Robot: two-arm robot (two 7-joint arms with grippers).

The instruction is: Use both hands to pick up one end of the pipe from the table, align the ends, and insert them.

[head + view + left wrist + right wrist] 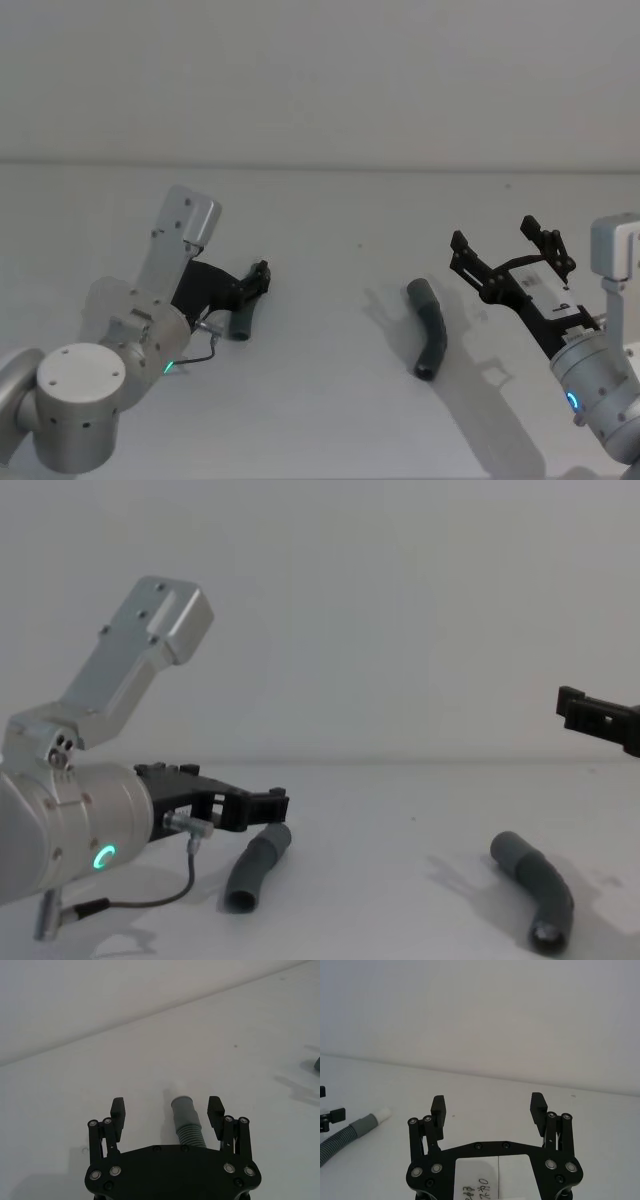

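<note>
Your left gripper [167, 1106], fingers wide, straddles its pipe piece [186, 1116] lengthwise, while the right gripper [500, 245], equally wide, hangs raised to the right of the other piece [430, 325].

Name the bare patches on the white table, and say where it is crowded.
Widest bare patch: the matt white table between the left dark grey bent plastic pipe piece and the right pipe piece. Also free: the far strip behind both. Crowded: the left piece's end, under the open black plastic left gripper; the open right gripper hangs beside the right piece.
</note>
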